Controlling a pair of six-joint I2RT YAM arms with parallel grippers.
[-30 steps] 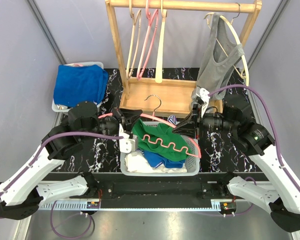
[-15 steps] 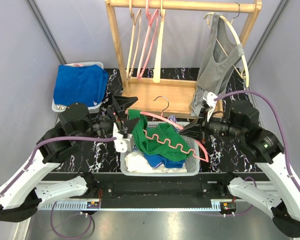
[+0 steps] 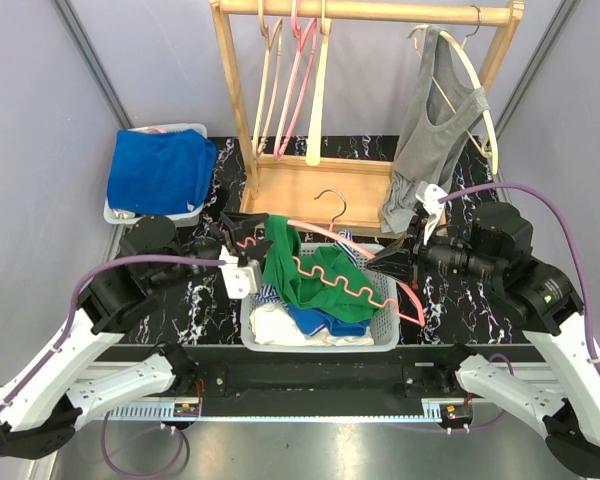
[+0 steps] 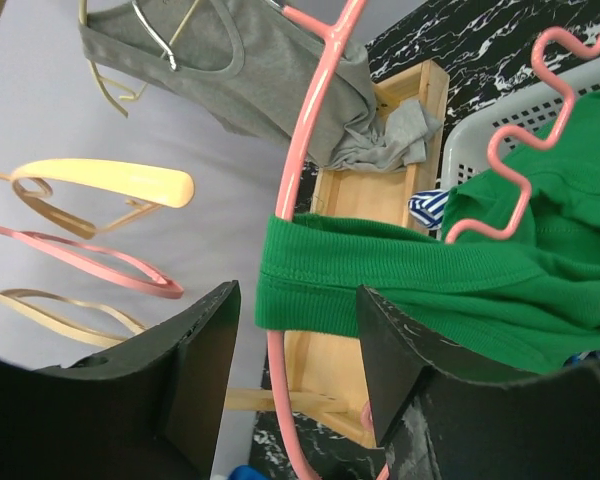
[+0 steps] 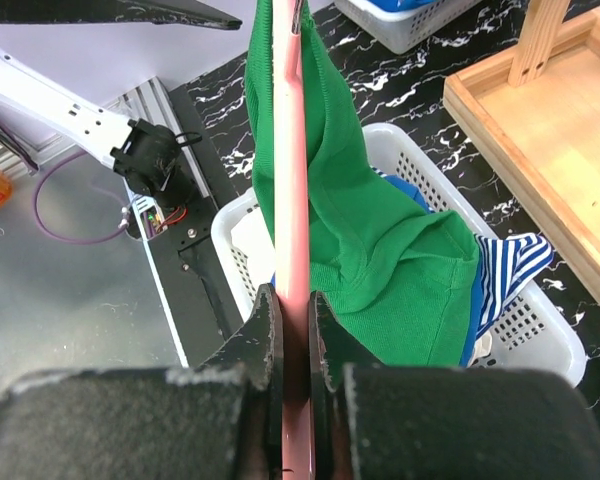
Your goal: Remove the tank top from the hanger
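Observation:
A green tank top (image 3: pixel 310 272) hangs on a pink hanger (image 3: pixel 358 291) over the white basket (image 3: pixel 385 338). My right gripper (image 3: pixel 388 258) is shut on the hanger's pink rod (image 5: pixel 290 150), and the green cloth (image 5: pixel 380 270) drapes down to its left. My left gripper (image 3: pixel 248 238) is open at the hanger's left end. In the left wrist view a green shoulder strap (image 4: pixel 380 270) wraps the pink rod (image 4: pixel 300 150) just beyond the left gripper (image 4: pixel 298 300). The rod runs between the jaws, which are not touching it.
A wooden rack (image 3: pixel 310 185) stands behind, with several bare hangers (image 3: pixel 295 80) and a grey tank top (image 3: pixel 430 130) on a hanger at the right. A tray with blue cloth (image 3: pixel 160 170) sits far left. The white basket holds more folded clothes (image 3: pixel 290 325).
My left gripper went from shut to open and drew back left. The right gripper carried the hanger to the right.

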